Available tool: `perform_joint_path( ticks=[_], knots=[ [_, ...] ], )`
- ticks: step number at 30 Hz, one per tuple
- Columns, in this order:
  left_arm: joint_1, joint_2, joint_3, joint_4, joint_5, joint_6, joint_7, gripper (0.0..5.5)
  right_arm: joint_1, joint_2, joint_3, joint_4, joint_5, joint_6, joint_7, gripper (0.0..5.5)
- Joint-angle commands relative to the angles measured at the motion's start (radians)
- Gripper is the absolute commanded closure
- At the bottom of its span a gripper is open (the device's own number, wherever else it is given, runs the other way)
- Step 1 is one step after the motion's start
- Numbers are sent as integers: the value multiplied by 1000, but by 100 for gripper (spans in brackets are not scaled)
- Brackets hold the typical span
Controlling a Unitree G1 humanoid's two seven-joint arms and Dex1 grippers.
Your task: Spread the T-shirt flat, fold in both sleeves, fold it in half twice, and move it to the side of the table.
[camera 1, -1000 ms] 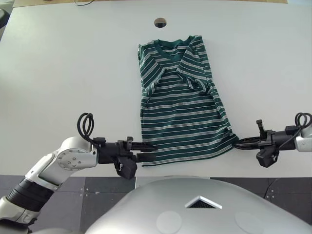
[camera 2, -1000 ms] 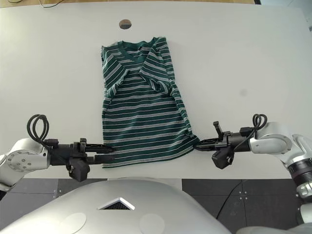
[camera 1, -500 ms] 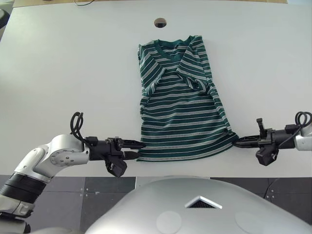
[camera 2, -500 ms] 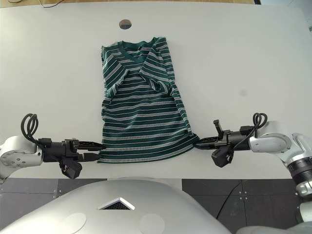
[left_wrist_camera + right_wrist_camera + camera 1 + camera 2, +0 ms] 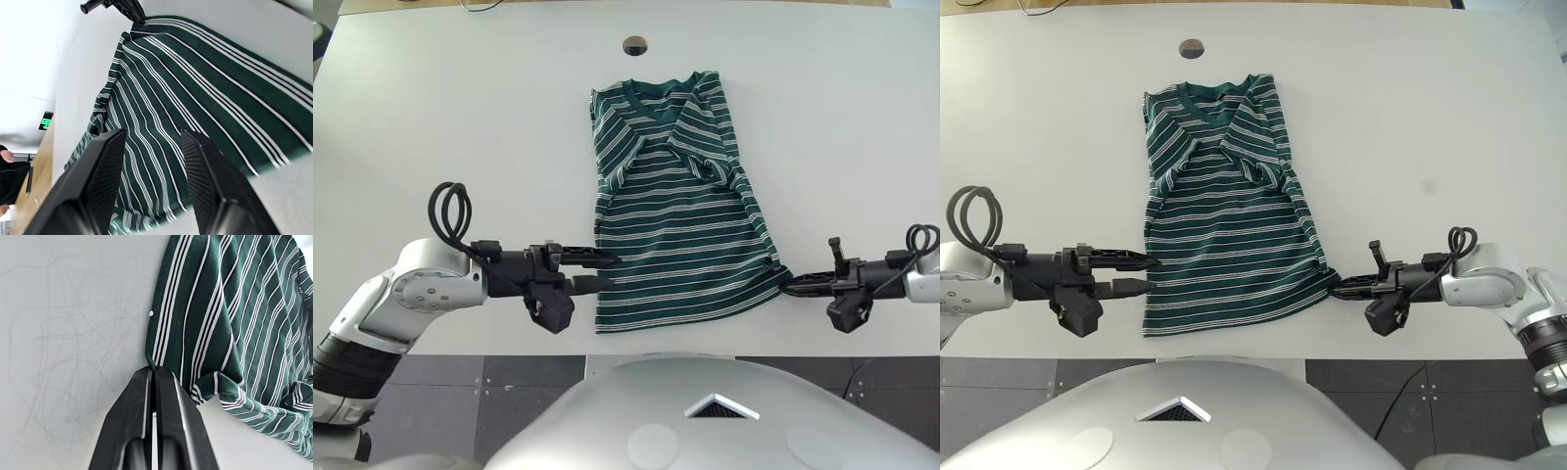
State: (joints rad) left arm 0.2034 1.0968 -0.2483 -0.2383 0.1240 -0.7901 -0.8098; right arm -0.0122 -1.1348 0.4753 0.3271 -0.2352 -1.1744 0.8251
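- The left fingers (image 5: pixel 100 181) are standing spread apart, gripping nothing, with striped cloth showing in the gap between them.
- Seen from the head, those fingers are pointing in at the T-shirt's (image 5: pixel 675 225) left side edge, a little above the hem. The tips are overlapping that edge, and I cannot tell whether they are touching the cloth.
- The right fingers (image 5: pixel 139 401) are pressed together, pinching the T-shirt's hem at its lower right corner.
- That corner is being drawn out to a point toward the robot's right, with a small fold of cloth bunching just beside the pinch.
- The two arms are reaching in low from opposite sides at the near edge of the surface (image 5: pixel 460 127), the left arm sitting slightly farther from the robot than the right.
- The T-shirt, dark green with white stripes, is lying on the middle of the white surface, collar pointing away from the robot and hem nearest it.
- Both sleeves are lying folded in over the chest, the right one rumpling near the centre.
- A small round hole (image 5: pixel 634 45) is sitting in the surface just beyond the collar.
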Motion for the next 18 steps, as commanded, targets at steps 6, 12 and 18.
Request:
perform_joint_path(
  ticks=[6,12,18],
  knots=[
    [152,28,13,124,192,-150,38,343,35,13,52,27,-99,58,51,540],
    [140,4,-35,131,220,-134,20,343,32,12,55,18,-92,64,55,540],
    [78,-31,-82,164,247,-122,13,343,33,13,62,9,-88,70,58,540]
  ],
)
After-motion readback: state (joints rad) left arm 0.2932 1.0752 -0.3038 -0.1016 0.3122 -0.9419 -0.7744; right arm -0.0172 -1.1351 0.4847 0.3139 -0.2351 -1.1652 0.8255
